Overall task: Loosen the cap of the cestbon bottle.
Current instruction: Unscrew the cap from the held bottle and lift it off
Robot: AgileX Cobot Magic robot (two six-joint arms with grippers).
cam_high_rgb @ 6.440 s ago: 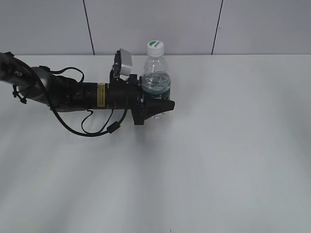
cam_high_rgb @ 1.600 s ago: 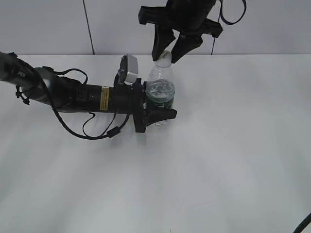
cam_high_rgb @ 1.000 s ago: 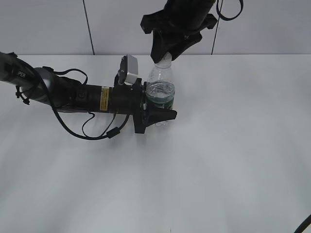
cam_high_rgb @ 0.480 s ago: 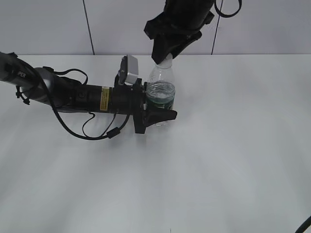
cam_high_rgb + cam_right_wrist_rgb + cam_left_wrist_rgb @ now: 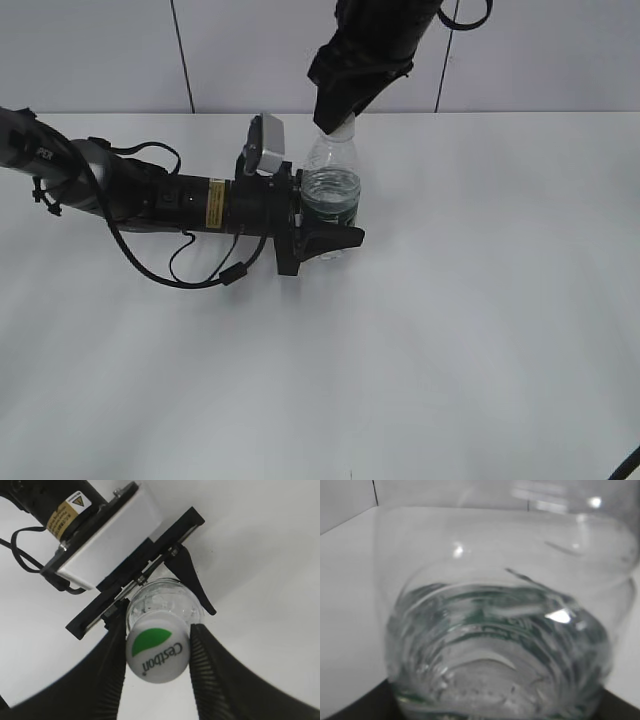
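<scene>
The cestbon bottle (image 5: pixel 330 185) stands upright on the white table, clear, with water and a dark green label. My left gripper (image 5: pixel 335 222) reaches in from the left and is shut on the bottle's body; the bottle fills the left wrist view (image 5: pixel 500 630). My right gripper (image 5: pixel 338 115) comes down from above and is shut on the cap (image 5: pixel 342 126). In the right wrist view the white cap (image 5: pixel 157 652) with its green leaf logo sits between the two ribbed fingers of the right gripper (image 5: pixel 159 632), above the bottle's shoulder (image 5: pixel 162 600).
The white table (image 5: pixel 480 300) spreads to the right and front of the bottle. The left arm with its cables (image 5: pixel 150 200) lies low across the table's left side. A grey panelled wall (image 5: pixel 560 50) stands behind.
The right gripper, absent at first, came down over the bottle, its open fingers closed onto the cap, and it has turned about the cap. The left gripper and the bottle shifted slightly toward the front and right.
</scene>
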